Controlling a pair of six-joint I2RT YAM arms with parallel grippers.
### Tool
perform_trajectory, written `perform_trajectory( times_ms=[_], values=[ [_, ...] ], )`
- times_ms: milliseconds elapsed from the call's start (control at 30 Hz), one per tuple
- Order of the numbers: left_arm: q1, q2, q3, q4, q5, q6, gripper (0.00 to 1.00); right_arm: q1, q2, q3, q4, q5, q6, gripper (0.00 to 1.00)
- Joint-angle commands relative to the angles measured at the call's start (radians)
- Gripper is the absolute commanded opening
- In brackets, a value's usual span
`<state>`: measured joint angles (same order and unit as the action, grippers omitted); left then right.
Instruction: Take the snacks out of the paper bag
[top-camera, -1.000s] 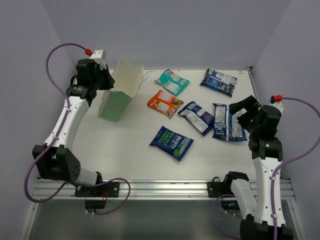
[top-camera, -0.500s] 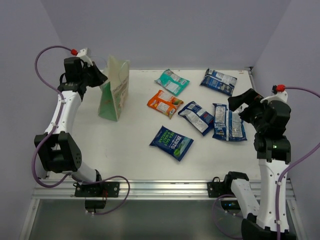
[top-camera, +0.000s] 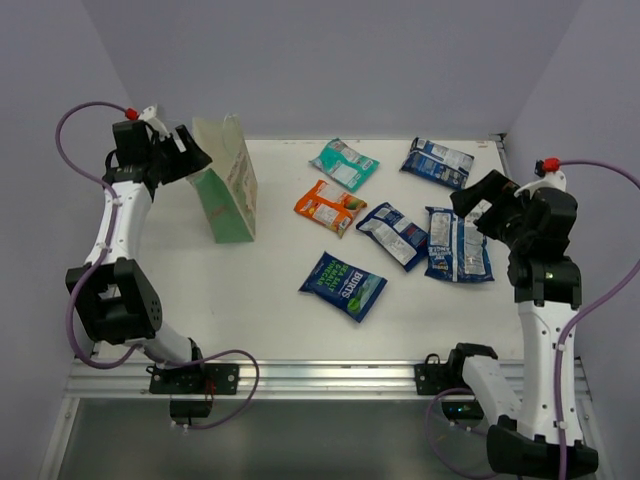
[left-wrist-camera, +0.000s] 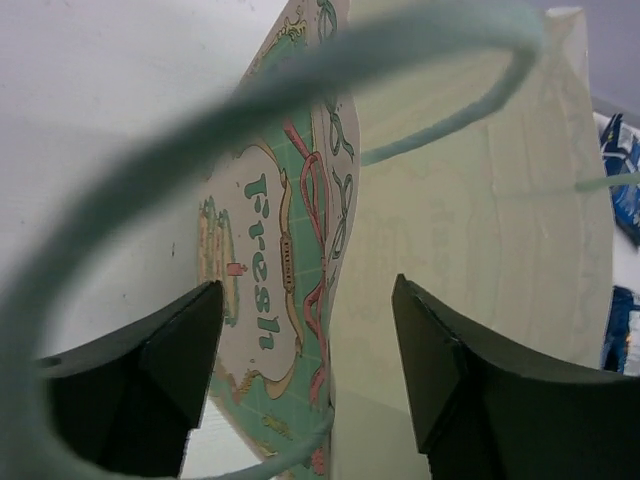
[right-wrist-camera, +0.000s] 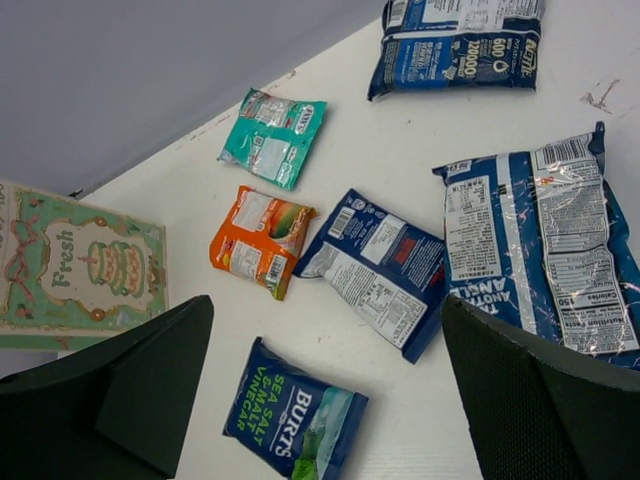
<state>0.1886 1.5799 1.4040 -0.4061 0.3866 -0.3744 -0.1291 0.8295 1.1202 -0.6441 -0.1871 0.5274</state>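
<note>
The mint-green paper bag (top-camera: 229, 182) stands upright at the far left of the table. My left gripper (top-camera: 188, 156) is open at its upper left rim. In the left wrist view the bag's edge (left-wrist-camera: 335, 250) runs between the spread fingers and a handle loop (left-wrist-camera: 150, 180) curves in front of the lens. Several snacks lie flat on the table outside the bag: teal (top-camera: 344, 163), orange (top-camera: 329, 207), blue-green (top-camera: 343, 285) and three dark blue ones (top-camera: 438, 162) (top-camera: 394, 234) (top-camera: 457, 244). My right gripper (top-camera: 480, 201) hovers open above the right-hand packets, holding nothing.
The right wrist view looks down on the teal (right-wrist-camera: 272, 136), orange (right-wrist-camera: 258, 238) and blue-green (right-wrist-camera: 295, 410) packets, with the bag (right-wrist-camera: 80, 265) at its left edge. Lilac walls close in the table on three sides. A metal rail (top-camera: 320, 375) runs along the near edge.
My left gripper was shut on the bag's rim and has opened. The bag has swung from tilted to upright as the left arm drew back to the left. The right arm rose slightly.
</note>
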Motion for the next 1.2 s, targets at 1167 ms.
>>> perform_trajectory(
  times_ms=[1167],
  values=[
    [-0.347,-0.655,0.446,-0.356,-0.597,0.319,1.0,0.309,-0.326,0.477,0.084,0.426,-0.506,0.99]
  ],
)
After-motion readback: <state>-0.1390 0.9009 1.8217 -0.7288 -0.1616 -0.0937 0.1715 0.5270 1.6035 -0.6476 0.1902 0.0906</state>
